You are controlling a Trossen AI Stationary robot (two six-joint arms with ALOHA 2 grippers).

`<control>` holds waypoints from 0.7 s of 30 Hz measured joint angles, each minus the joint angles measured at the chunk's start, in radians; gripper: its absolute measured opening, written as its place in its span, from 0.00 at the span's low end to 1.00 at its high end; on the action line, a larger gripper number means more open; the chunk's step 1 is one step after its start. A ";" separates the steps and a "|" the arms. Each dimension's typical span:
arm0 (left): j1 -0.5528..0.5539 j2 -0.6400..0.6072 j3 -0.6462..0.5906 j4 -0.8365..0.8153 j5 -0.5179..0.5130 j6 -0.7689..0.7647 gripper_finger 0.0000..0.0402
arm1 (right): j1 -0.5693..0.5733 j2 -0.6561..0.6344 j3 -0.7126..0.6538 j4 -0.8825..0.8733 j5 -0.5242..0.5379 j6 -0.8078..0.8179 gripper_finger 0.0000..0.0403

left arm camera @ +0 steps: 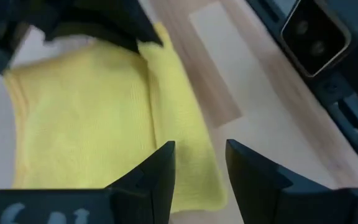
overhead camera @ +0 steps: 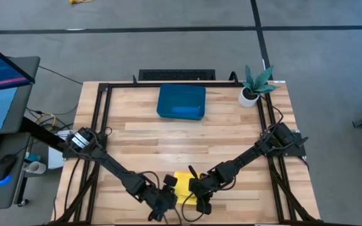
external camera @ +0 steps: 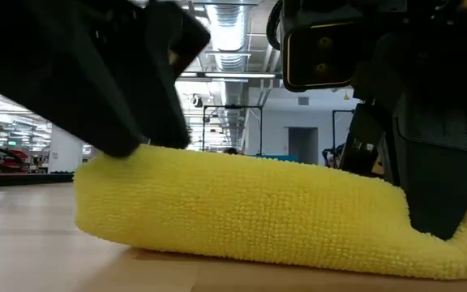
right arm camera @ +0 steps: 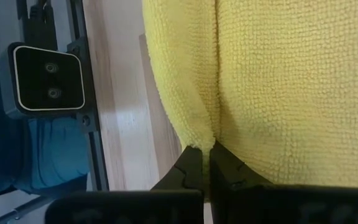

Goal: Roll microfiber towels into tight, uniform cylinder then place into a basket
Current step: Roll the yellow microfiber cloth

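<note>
A: From above, where's the cloth?
B: The yellow towel [overhead camera: 182, 183] lies at the table's near edge, between both grippers; the basket [overhead camera: 181, 102] sits far back.
A: The wrist views?
B: Left gripper [left arm camera: 199, 163] jaws spread over the towel's edge; right gripper [right arm camera: 202, 163] jaws pinch a fold.

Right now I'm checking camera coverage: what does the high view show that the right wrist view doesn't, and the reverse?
Only the high view shows the small potted plant, the monitor off the table's left, and both arms reaching to the table's near edge.

Only the right wrist view shows the right tool shut on a fold of the yellow towel, with the cloth's weave close up.

Both show the yellow towel and the wooden table.
</note>
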 joint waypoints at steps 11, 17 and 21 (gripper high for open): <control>0.062 0.034 0.001 -0.048 0.038 -0.084 0.34 | 0.001 0.000 0.000 0.000 -0.001 0.002 0.04; 0.097 0.034 0.001 -0.058 0.038 -0.172 0.34 | 0.002 0.000 0.000 0.000 -0.023 0.003 0.04; 0.131 0.034 0.001 -0.070 0.075 -0.313 0.34 | 0.006 0.000 0.000 -0.002 -0.024 0.003 0.04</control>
